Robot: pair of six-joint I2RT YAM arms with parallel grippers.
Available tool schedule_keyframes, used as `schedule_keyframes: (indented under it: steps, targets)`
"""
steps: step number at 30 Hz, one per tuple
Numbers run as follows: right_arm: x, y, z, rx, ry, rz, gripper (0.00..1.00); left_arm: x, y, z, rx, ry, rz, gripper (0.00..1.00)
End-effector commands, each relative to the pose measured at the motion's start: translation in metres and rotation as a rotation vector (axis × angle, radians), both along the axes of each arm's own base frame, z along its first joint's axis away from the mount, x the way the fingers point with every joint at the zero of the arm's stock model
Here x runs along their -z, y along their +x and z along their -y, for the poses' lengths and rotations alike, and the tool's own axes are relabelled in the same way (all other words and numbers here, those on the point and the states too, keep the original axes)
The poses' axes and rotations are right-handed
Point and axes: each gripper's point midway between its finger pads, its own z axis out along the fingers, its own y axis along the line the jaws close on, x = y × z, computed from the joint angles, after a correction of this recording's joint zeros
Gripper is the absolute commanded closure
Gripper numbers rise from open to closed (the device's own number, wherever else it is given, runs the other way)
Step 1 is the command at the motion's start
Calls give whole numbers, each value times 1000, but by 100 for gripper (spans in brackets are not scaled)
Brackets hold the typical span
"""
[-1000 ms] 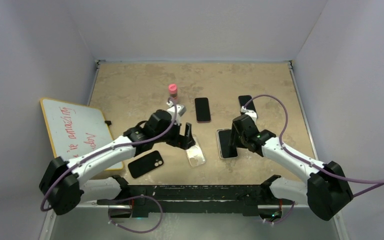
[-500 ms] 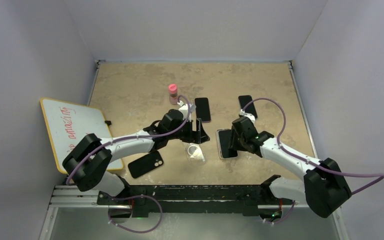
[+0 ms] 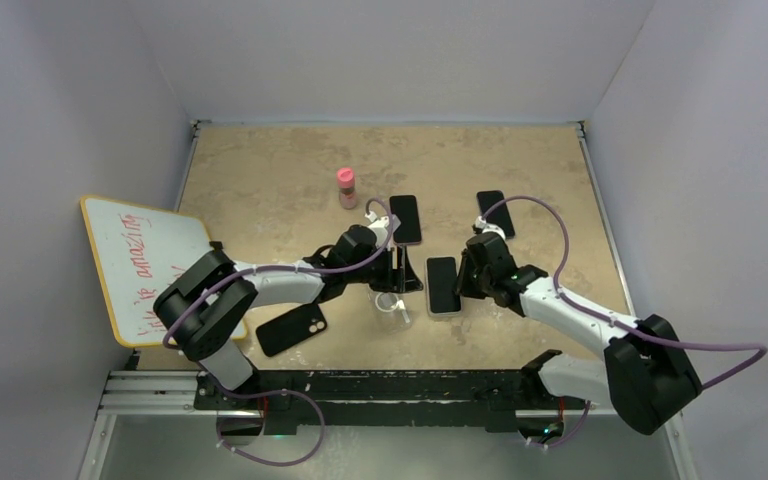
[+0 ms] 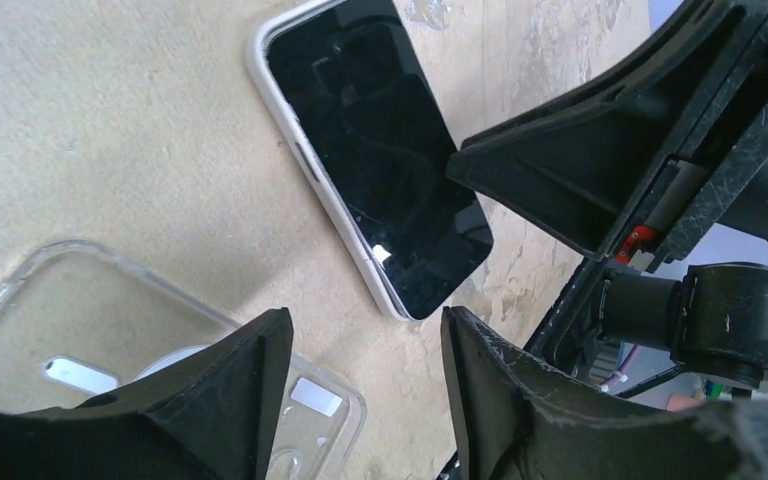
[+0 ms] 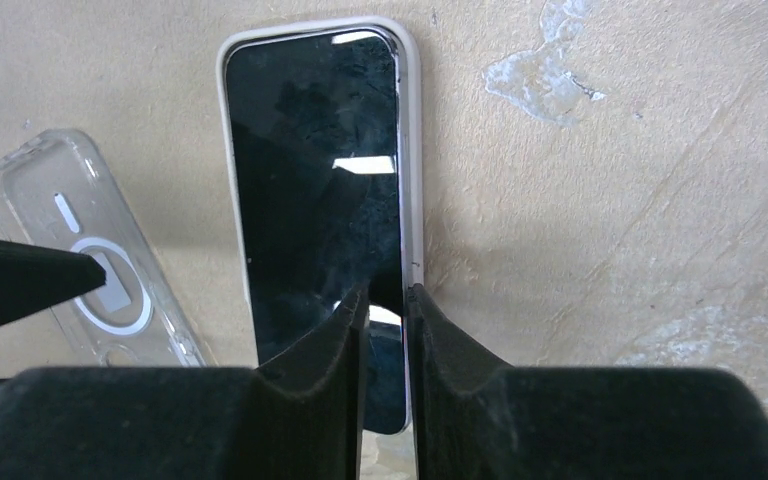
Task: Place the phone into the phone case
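Insertion not done: phone (image 5: 315, 200) lies flat, screen up, on the worktop (image 3: 280, 170), outside the clear case (image 4: 110, 330). Right fingers (image 5: 300, 370) are nearly together over the phone's near right edge; can't tell if they pinch it. Left fingers (image 4: 240, 380) released and empty, case under one tip, phone just beyond. Still to do: lift, align, seat. Case's near end is cut off, and contact at the right tips is hidden.

Laid out before my robot's two arms (left arm (image 3: 272, 286), right arm (image 3: 570, 309)): four phones, namely white-edged phone (image 3: 443, 285), dark phone (image 3: 405, 219), second dark phone (image 3: 494, 212), black phone (image 3: 291, 329) showing its lenses; one clear phone case (image 3: 392, 304); one pink-capped bottle (image 3: 346, 187); one whiteboard (image 3: 145, 258).
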Motion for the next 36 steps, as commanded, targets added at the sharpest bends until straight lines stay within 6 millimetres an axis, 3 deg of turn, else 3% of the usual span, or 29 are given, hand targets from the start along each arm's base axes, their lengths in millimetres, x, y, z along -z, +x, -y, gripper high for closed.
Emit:
schedule_keyframes:
  steps: [1, 3, 9, 12, 20, 24, 32, 36]
  targets:
    - [-13, 17, -20, -19, 79, 62, 80, -5, -4, 15, 38, -48, 16, 44]
    - [-14, 17, -19, -15, 75, 57, 79, 0, -4, 15, 38, -39, 8, 45]
    - [-30, 14, -11, 44, 98, 98, 55, 3, -5, 19, 42, -30, 10, 46]
    - [-29, 12, -9, 47, 95, 94, 49, 4, -2, 17, 21, -23, 14, 46]
    - [-23, 9, -13, 30, 157, 72, 47, -9, 12, 20, -39, -26, 29, 48]
    - [-22, 14, -7, 66, 192, 76, 45, -2, 15, 21, -59, -24, 16, 48]
    - [-14, -7, 10, 110, 159, -23, 60, 8, 16, 31, -34, -29, -10, 48]
    - [-19, -21, 1, 63, 205, -66, 64, 14, 13, 35, -4, -32, -20, 49]
